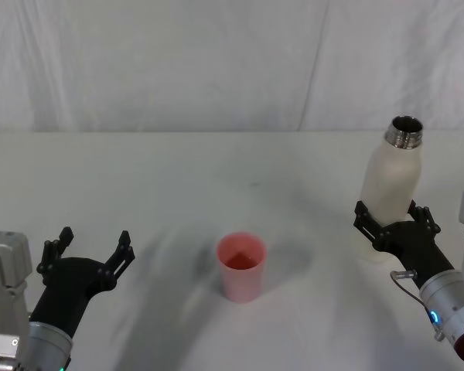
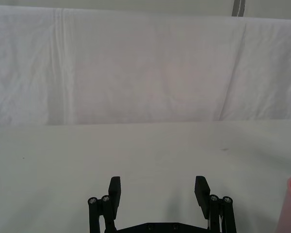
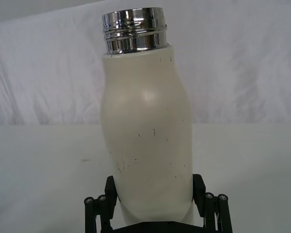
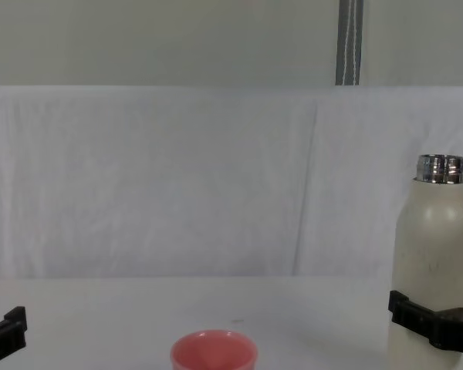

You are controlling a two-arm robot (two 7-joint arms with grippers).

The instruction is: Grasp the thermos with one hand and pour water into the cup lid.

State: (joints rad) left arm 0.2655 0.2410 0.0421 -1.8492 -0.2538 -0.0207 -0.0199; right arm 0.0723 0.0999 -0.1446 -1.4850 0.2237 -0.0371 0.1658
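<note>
The thermos (image 1: 390,182) is a tall cream-white bottle with an uncapped steel neck, at the right of the white table. My right gripper (image 1: 393,213) is shut on its lower body, one finger pressed on each side. The right wrist view has the thermos (image 3: 148,141) leaning slightly between the fingers (image 3: 199,189). From the chest view the thermos (image 4: 432,262) stands upright. The pink cup lid (image 1: 241,267) stands upright at the table's middle, apart from both arms. My left gripper (image 1: 94,238) hovers open at the near left, holding nothing.
A white cloth covers the table (image 1: 216,178) and hangs as a backdrop behind it. Bare table lies between the cup lid and the thermos. A grey pole (image 4: 349,42) rises behind the backdrop.
</note>
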